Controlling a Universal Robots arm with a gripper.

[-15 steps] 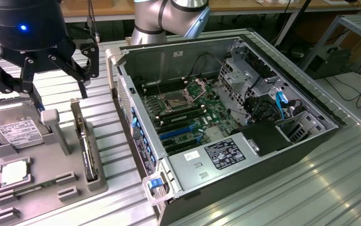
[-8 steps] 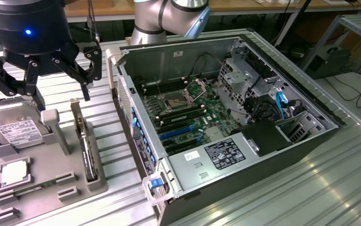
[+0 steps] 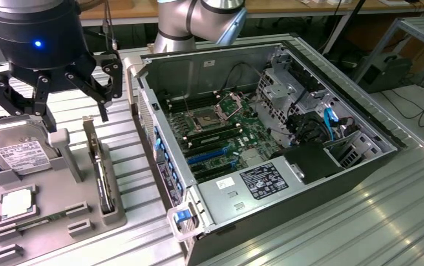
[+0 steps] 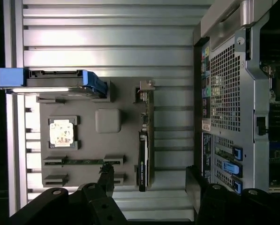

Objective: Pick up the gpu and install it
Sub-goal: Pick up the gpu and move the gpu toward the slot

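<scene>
The gpu (image 3: 99,169) is a thin black card with a metal bracket at one end. It stands edge-on in a slot on the side of the grey fixture tray (image 3: 50,227) nearest the computer case. My gripper (image 3: 77,119) hangs open above the card, touching nothing. In the wrist view the gpu (image 4: 144,140) runs lengthwise along the tray (image 4: 90,105), and my gripper (image 4: 150,186) straddles one end of it, a dark finger (image 4: 107,177) on either side with clear gaps.
The open computer case (image 3: 286,72) lies beside the tray, its motherboard (image 3: 223,130) and blue slots (image 3: 205,158) exposed; its rear panel (image 4: 226,89) faces the tray. A hard drive (image 3: 16,152), a square chip (image 3: 16,202) and a memory stick (image 4: 81,161) share the tray. Ribbed metal table (image 3: 360,233) all around.
</scene>
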